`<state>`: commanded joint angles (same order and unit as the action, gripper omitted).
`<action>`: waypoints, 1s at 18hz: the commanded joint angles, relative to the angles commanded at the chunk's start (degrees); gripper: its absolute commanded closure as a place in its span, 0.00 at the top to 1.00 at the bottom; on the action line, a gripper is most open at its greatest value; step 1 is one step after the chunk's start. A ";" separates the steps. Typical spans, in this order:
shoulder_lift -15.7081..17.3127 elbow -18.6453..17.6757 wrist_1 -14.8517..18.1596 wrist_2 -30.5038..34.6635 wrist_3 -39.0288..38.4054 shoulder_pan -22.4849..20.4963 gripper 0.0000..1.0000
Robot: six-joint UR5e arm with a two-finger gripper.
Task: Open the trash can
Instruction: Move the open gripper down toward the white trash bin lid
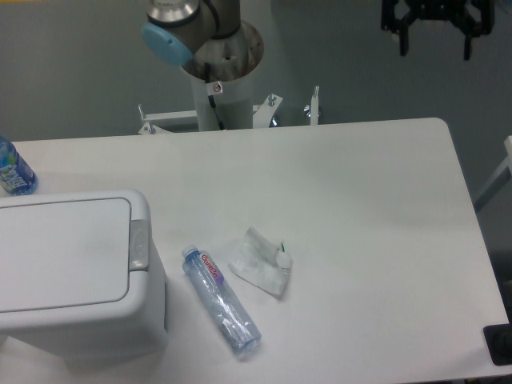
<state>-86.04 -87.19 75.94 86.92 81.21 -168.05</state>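
A: Trash can [68, 272] is found at the lower left of the table [360, 208], partly cut off by the left edge of the frame. White, boxy, rounded corners. Lid is seen flat and closed. Grey button strip [138, 245] is placed on the right rim, facing the middle of the table.

B: Gripper?

A: Gripper [436, 36] is seen at the top right, high up, behind the far edge of the table and well apart from the trash can. Black fingers are pointed down and held apart, nothing between them. Top of it is cropped by the frame.

B: Arm?

A: Only the base is shown: a white column [220, 96] at the top centre behind the table, with a grey joint and blue cap [166, 44] above it.

B: Other things to be logged?

A: A clear plastic bottle [220, 300] is laid on its side just right of the trash can, cap end toward the can, not touching it. A crumpled white wrapper [260, 262] is laid just beside the bottle to the right; contact cannot be told. A second bottle with a blue label [14, 172] is seen at the left edge, behind the can, mostly cropped.
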 joint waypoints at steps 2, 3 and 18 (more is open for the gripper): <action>0.09 -0.18 0.00 0.00 -1.13 0.17 1.00; 0.00 -0.18 0.00 0.00 -2.45 0.26 1.00; -7.55 0.52 -8.88 -8.78 -52.35 20.37 1.00</action>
<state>-93.60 -86.66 67.06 78.14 28.86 -147.67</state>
